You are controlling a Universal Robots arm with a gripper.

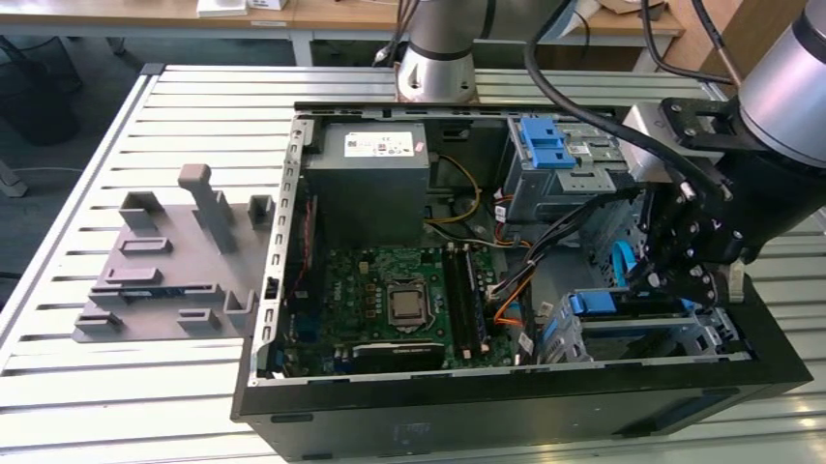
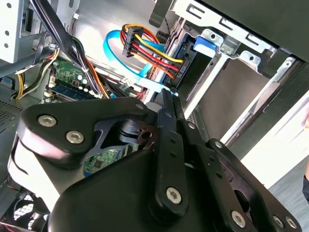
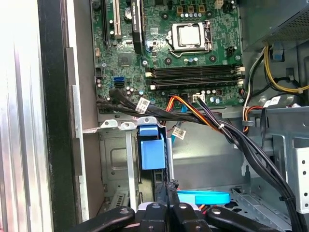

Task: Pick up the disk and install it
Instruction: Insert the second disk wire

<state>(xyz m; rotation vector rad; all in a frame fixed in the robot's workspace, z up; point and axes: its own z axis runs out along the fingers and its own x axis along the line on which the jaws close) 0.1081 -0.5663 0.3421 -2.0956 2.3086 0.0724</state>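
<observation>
Disk (image 1: 606, 303), seen by the blue end of its carrier frame, stands on edge in a slot of the metal drive cage (image 1: 703, 333) in the corner of the open computer case (image 1: 516, 416) at the exterior view's right. In the first wrist view the same blue carrier end (image 3: 152, 150) sits between the cage's upright rails; the label face is hidden from me. The end effector (image 1: 671, 280) hangs inside the case just above this cage, near the carrier end; I cannot tell if it touches it. In both wrist views its fingers are drawn together (image 2: 168, 94) (image 3: 169, 208), with nothing visible between them. A flat blue cable (image 3: 203, 197) loops just beside the fingertips, and a bundle of red, yellow and black wires (image 2: 145, 41) runs to a connector at the cage. Farther in lie the green motherboard (image 1: 400, 290) and the grey power supply (image 1: 368, 169). A second bay with a blue latch (image 1: 548, 145) sits behind the cage. The case rests on a slatted metal surface (image 1: 130, 387), which also carries a grey fixture plate (image 1: 168, 261), right beside the case.
</observation>
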